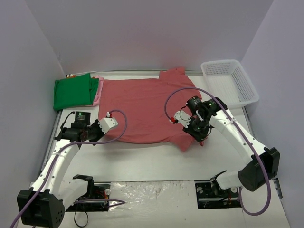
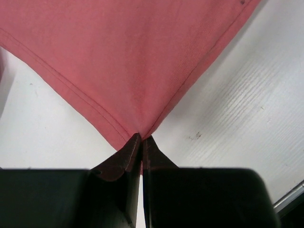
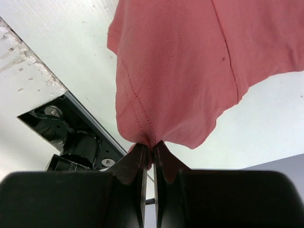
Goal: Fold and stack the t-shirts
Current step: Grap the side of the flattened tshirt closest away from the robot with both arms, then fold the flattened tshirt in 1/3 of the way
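Observation:
The dusty-red t-shirt (image 1: 142,107) lies spread flat in the middle of the table, its sleeves to the right. My left gripper (image 1: 98,138) is shut on its near left hem corner, pinched above the table in the left wrist view (image 2: 142,137), with red cloth (image 2: 128,57) fanning out beyond. My right gripper (image 1: 198,136) is shut on the near right sleeve, which hangs bunched from the jaws in the right wrist view (image 3: 152,145), a little above the table. The green t-shirt (image 1: 73,91) lies folded at the back left on the pale pink one (image 1: 98,90).
A white mesh basket (image 1: 230,80) stands at the back right corner. White walls close the left, back and right sides. The arm bases and black mounts (image 1: 213,192) sit along the near edge; one mount shows in the right wrist view (image 3: 71,137).

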{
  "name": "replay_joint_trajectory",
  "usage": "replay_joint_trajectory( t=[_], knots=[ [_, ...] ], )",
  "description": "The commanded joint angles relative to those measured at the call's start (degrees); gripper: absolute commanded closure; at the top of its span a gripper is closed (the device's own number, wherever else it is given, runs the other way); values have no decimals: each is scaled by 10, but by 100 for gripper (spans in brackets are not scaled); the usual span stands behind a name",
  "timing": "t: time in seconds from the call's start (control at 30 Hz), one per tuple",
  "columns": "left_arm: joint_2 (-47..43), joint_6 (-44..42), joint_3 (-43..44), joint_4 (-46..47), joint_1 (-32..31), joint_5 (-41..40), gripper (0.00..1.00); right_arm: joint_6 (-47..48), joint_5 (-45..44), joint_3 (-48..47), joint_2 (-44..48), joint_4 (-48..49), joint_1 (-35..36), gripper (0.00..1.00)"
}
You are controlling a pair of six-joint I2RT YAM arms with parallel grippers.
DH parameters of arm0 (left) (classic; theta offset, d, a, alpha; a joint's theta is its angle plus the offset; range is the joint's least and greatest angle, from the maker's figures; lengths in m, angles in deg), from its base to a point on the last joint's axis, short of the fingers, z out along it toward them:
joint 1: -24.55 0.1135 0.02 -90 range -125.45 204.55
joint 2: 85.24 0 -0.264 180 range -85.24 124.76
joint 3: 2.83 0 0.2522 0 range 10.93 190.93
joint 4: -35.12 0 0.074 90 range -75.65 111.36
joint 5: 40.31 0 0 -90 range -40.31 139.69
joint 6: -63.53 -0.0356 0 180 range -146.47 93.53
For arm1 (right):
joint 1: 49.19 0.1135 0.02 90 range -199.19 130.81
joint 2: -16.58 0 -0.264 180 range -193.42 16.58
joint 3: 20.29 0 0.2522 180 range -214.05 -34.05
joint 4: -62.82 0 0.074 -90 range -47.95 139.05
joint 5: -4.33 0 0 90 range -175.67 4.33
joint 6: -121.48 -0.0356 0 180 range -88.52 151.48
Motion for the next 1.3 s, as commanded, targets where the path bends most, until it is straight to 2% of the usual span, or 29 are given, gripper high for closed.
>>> replay_joint_trajectory(
  t=[0.0, 0.17, 0.37, 0.8, 1.27],
  knots=[
    [-21, -15, -6, -29, 0, 3, 97, -14, -18, -30, 22, -41, 1, 100],
    [-41, 2, -15, -11, 0, -3, 97, -3, -37, -75, -7, -37, -16, 100],
    [-42, 20, -11, 33, 0, -46, 98, 21, -56, -152, -89, -34, -50, 100],
    [95, 4, 97, 14, 2, -64, 98, 44, -79, -322, -254, -40, -93, 100],
    [251, -27, 175, 26, 22, -67, 98, 44, -119, -548, -447, -40, -97, 100]
  ],
)
